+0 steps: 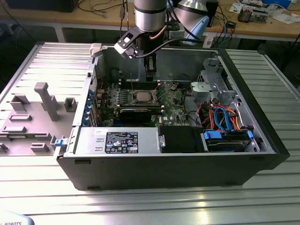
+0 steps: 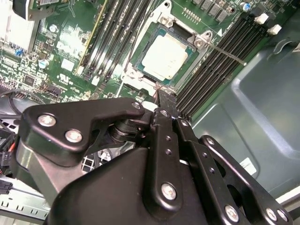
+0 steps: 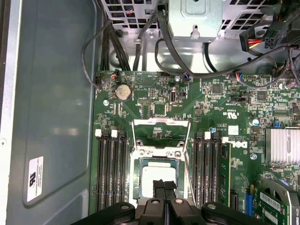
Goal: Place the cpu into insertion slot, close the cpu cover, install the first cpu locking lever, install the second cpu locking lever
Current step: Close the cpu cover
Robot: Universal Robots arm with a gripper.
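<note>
The cpu (image 3: 157, 180), a flat silver square, lies in the insertion slot (image 3: 154, 153) on the green motherboard; it also shows in the second wrist view (image 2: 165, 56) and the exterior view (image 1: 140, 97). The cpu cover (image 3: 161, 129) is swung open, lying back on the side of the slot away from my fingers. A thin locking lever (image 3: 189, 173) runs along the slot's side, and its rod (image 2: 229, 55) sticks out over the memory slots. My gripper (image 3: 164, 187) hangs just above the cpu's near edge, shut, with nothing between its fingers (image 2: 166, 96). From outside, the gripper (image 1: 150, 72) is seen reaching into the case.
Black memory slots (image 3: 110, 171) flank the socket on both sides. A cable bundle (image 3: 140, 44) and a drive cage (image 3: 194, 14) sit beyond the board. The grey case wall (image 3: 51, 117) stands close beside it. A grey fixture plate (image 1: 37, 112) lies at the exterior view's left.
</note>
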